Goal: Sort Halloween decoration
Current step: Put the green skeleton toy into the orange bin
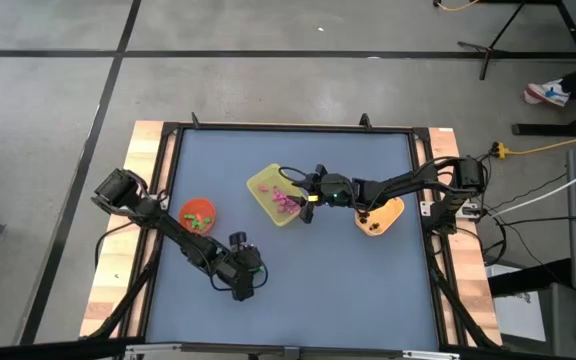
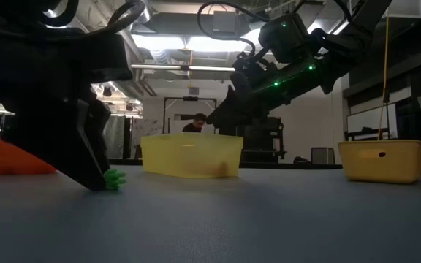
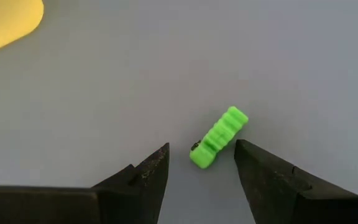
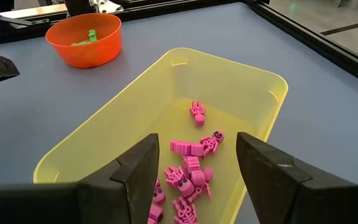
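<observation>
Green is the colour that draws us first: a small green trinket (image 3: pixel 219 137) lies on the blue-grey table (image 1: pixel 298 290), and our left gripper (image 3: pixel 201 167) is lowered to it with its fingers spread, one on each side, neither pressing on it yet. From the level camera we see the same trinket (image 2: pixel 114 179) at the tip of that gripper (image 2: pixel 97 179), resting on the tabletop. From above, the left gripper (image 1: pixel 248 283) sits toward the near edge of the table, well apart from the orange bowl (image 1: pixel 198 214), which already holds a few green pieces (image 4: pixel 90 36). Our right gripper (image 1: pixel 309 204) hovers over the yellow tray (image 1: pixel 264 186) near the table's middle, fingers apart and holding nothing. Through its wrist camera we look down between those open fingers (image 4: pixel 132 171) into the tray (image 4: pixel 247 93), where a heap of pink trinkets (image 4: pixel 188 168) lies on the floor, skeleton-like in shape, one of them (image 4: pixel 197 111) a little apart from the rest. A second orange container (image 1: pixel 382 216) stands just beside the right arm, toward the table's right side.
</observation>
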